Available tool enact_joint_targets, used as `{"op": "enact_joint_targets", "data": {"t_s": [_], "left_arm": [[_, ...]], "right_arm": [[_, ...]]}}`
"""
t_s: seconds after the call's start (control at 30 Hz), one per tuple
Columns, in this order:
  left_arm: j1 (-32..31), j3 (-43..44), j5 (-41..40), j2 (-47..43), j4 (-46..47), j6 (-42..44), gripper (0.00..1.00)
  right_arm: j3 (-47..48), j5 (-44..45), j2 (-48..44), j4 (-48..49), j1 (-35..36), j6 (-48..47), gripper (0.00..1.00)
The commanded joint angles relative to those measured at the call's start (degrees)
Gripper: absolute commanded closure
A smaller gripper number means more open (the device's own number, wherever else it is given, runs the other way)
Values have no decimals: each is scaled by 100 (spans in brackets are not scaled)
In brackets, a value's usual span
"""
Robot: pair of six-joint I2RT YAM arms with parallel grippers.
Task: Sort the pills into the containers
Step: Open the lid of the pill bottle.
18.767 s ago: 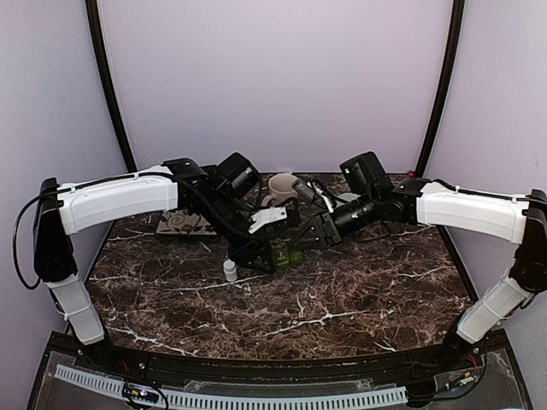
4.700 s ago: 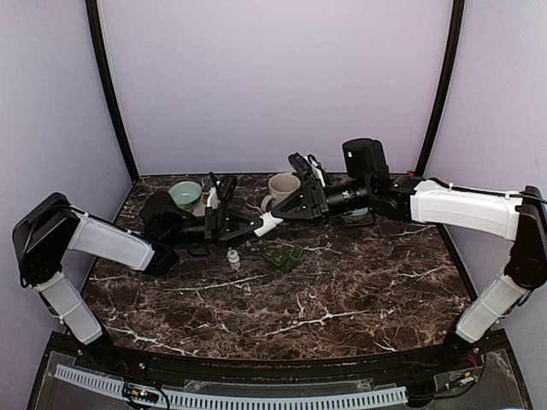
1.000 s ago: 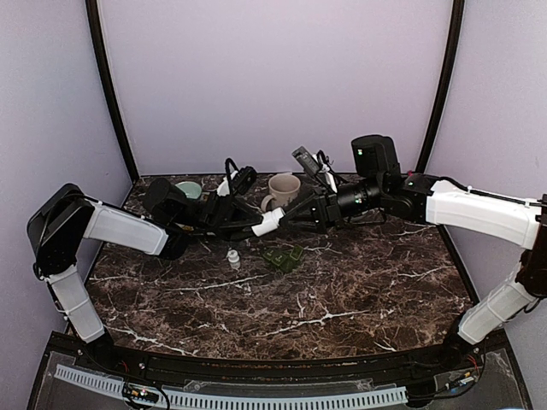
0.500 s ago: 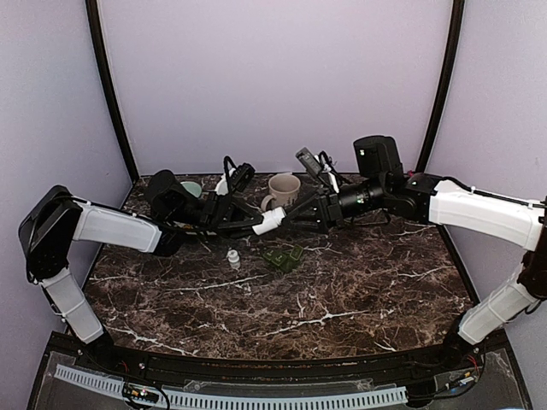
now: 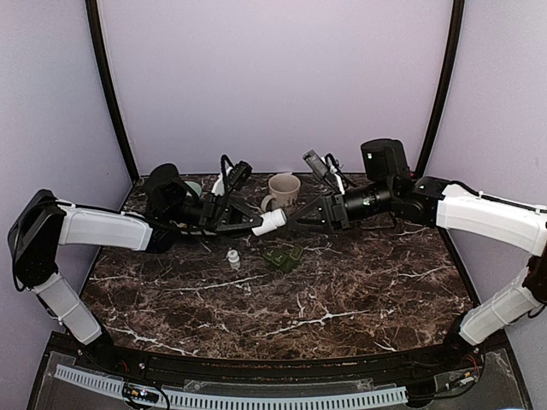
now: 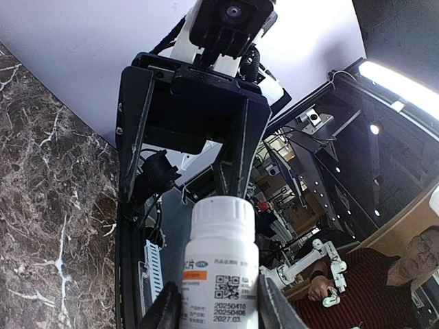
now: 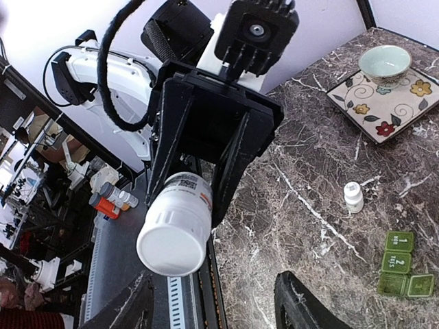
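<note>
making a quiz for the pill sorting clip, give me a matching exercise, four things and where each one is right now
Things:
1. big white bottle
2. small white bottle
3. green pill organizer
4. bowl

Places:
a. on the patterned plate
b. clamped in the left gripper
c. standing upright on the table
d. lying flat on the table

Pairs: 1-b, 2-c, 3-d, 4-a

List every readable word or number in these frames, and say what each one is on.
"20250410" on the bottle label
"20250406" on the same label, last digits uncertain
"2027.03." on the same label
Other label print: too blurred to read
Pill box lids: seemingly "1" and "2"; smaller words unreadable
</note>
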Motion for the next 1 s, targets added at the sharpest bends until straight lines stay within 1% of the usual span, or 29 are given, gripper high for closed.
{"op": "enact_joint_targets", "data": {"t_s": [0.0, 0.07, 0.2, 0.4, 0.53, 0.6, 0.77, 0.97], "left_arm": [[29, 49, -210, -520, -1253, 1200, 87], [31, 58, -272, -598, -1522, 1429, 87], [34, 97, -434, -721, -2090, 1930, 87], [34, 299, -857, -933, -3238, 2975, 87], [29, 452, -1196, -1091, -3833, 3568, 87], [32, 494, -1306, -1151, -4000, 3772, 87], [29, 530, -1468, -1266, -4209, 4093, 87], [34, 547, -1580, -1358, -4486, 4397, 87]], "right_arm": [[66, -19, -127, 411, -58, 813, 41], [107, 17, -128, 375, -56, 1012, 41], [564, 83, -4, 77, -52, 1448, 43], [1003, 104, 271, -388, -57, 2309, 45], [1314, 324, 416, -1053, -52, 2308, 46], [1405, 403, 470, -1293, -68, 2313, 46], [1538, 464, 645, -1516, -67, 2493, 46], [1624, 275, 757, -1395, -86, 2809, 46]]}}
